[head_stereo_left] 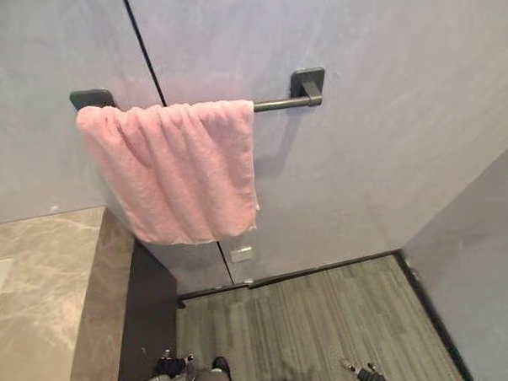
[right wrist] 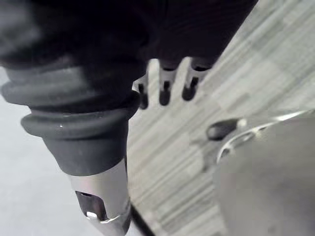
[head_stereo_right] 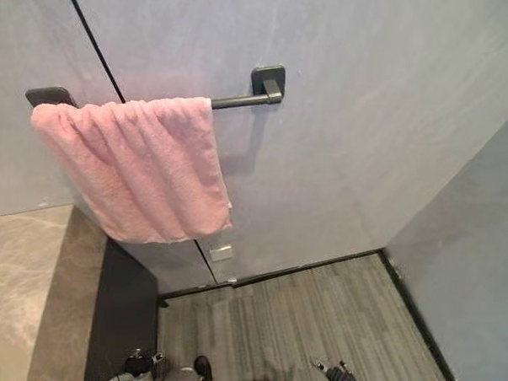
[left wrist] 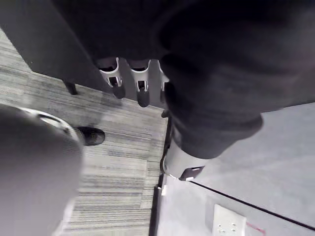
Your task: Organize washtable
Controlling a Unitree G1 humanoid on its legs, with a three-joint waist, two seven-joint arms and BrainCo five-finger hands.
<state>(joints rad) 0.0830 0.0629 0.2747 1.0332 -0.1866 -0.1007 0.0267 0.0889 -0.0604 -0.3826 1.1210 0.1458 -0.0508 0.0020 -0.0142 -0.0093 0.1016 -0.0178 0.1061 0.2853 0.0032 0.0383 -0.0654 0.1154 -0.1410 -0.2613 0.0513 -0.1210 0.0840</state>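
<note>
Towel (head_stereo_left: 175, 166) hangs bunched over bar (head_stereo_left: 279, 103): looks soft, light, limp; best pinched at lower hem. Left hand (left wrist: 141, 83), right hand (right wrist: 165, 86) low, fingers relaxed, empty.

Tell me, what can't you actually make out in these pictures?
1. Washtable top: cut by the left edge of both eye views, so what stands on it cannot be told.
2. Rail: its left stretch is covered by the pink towel.
3. Wall plate below the towel: too small to identify.
4. Left hand and right hand: fingers straight, empty; the dark covers hide the palms in the wrist views.
</note>
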